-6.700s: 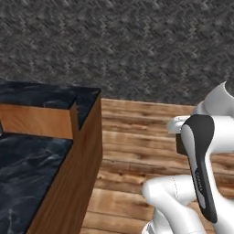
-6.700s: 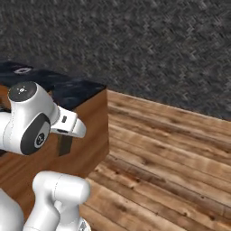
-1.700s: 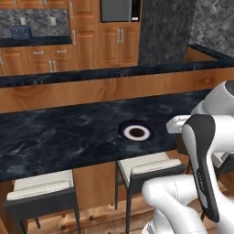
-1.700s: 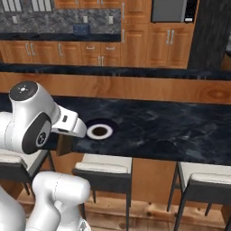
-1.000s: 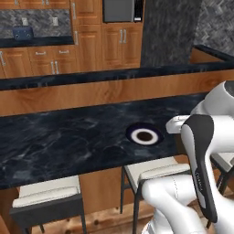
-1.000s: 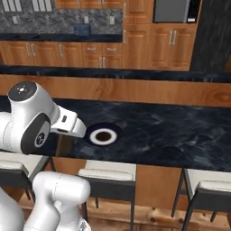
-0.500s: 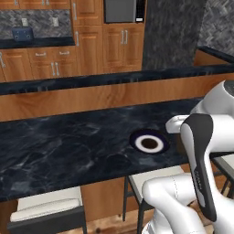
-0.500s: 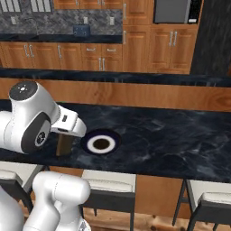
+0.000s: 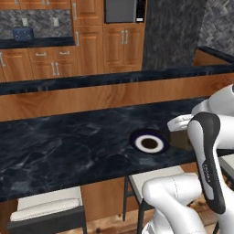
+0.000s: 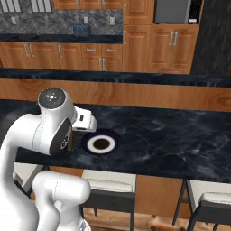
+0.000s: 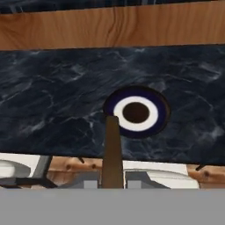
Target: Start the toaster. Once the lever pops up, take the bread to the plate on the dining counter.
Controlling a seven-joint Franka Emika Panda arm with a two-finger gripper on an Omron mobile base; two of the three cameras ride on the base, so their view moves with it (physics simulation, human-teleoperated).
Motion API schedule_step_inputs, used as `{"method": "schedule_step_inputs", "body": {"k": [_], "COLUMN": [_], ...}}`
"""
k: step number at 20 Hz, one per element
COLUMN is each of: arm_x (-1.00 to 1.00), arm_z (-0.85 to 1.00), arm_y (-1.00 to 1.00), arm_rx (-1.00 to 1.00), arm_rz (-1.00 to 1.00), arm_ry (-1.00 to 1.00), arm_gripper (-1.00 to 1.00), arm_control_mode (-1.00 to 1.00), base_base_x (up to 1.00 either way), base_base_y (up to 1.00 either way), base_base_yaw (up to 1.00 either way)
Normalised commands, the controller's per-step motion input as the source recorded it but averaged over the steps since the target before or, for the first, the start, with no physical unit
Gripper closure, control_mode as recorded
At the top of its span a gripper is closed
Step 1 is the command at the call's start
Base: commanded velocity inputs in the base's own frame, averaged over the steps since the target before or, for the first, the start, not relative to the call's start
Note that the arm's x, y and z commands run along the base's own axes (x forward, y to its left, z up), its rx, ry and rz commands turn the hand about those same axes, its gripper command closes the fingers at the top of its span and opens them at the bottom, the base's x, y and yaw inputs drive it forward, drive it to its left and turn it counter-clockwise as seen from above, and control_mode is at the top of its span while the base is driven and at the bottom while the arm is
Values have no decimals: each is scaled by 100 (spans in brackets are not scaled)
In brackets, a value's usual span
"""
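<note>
- While clamped edge-on in the closed end effector [image 11: 112, 183], bread [image 11: 112, 151]: held above the tabletop's [image 11: 52, 110] near edge, just short of the plate [image 11: 137, 112].
- Plate: on the black marbled tabletop, before the wooden ledge [image 11: 110, 28].
- Stools [image 10: 110, 182]: beneath.

1. Left base view: from behind the arm on its left, facing forward and down across the dining counter [image 9: 68, 146]; the plate [image 9: 149, 141] sits right of centre, cabinets far behind.
2. Right base view: from behind on the right, same facing; the plate [image 10: 101, 143] sits left of centre.
3. Hand view: close, looking down over the counter's near edge at the plate [image 11: 136, 111].
4. All three views share counter, plate and wooden ledge [image 11: 110, 30].
</note>
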Motion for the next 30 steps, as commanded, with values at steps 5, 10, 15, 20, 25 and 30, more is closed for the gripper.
{"method": "schedule_step_inputs", "body": {"k": [5, 10, 15, 20, 25, 30], "arm_x": [55, 38, 41, 44, 35, 32], "arm_z": [-36, -32, -21, -15, -23, -26], "arm_y": [-12, -7, 0, 0, 0, 0], "arm_rx": [1, 0, 0, 4, 4, 5], "arm_rz": [21, 8, 1, 0, 0, 0], "arm_ry": [-12, -12, -3, 0, 0, 0], "arm_gripper": [100, 100, 100, 100, 100, 100], "arm_control_mode": [-100, -100, -100, -100, -100, -100], "base_base_x": [0, 0, 0, 0, 0, 0], "base_base_y": [0, 0, 0, 0, 0, 0], "base_base_yaw": [0, 0, 0, 0, 0, 0]}}
